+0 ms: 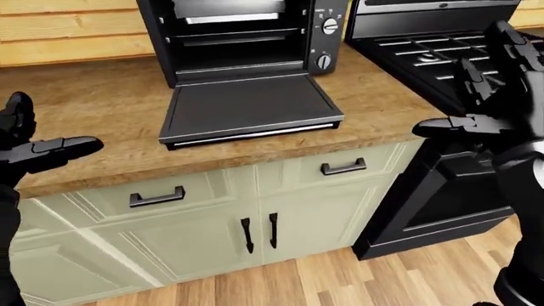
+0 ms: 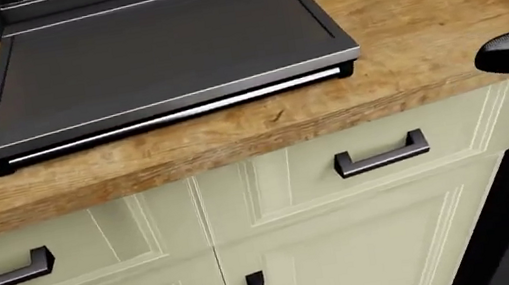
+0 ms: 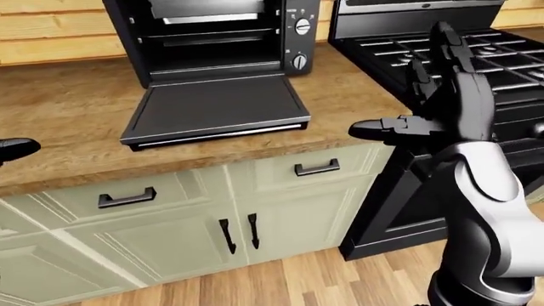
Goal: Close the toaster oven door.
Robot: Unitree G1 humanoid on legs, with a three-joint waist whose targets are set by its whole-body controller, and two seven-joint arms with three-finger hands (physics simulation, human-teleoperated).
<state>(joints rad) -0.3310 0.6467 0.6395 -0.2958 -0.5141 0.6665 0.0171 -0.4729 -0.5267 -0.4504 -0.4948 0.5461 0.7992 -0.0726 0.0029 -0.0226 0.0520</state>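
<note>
Left-eye view: black toaster oven point(image 1: 247, 38) at the far edge of the brown wooden worktop point(image 1: 85, 102), its flat black door point(image 1: 249, 107) dropped fully open, lying level with its silver handle bar point(image 1: 250, 135) toward the near edge. Left hand point(image 1: 38, 150) off the worktop's left end, fingers spread, holding nothing. Right hand point(image 3: 433, 108) beyond the right-hand corner, over the black stove point(image 1: 442, 57), fingers splayed, empty, well apart from the door. Judged from this: nothing done yet; reaching, lifting and shutting the door all remain.
</note>
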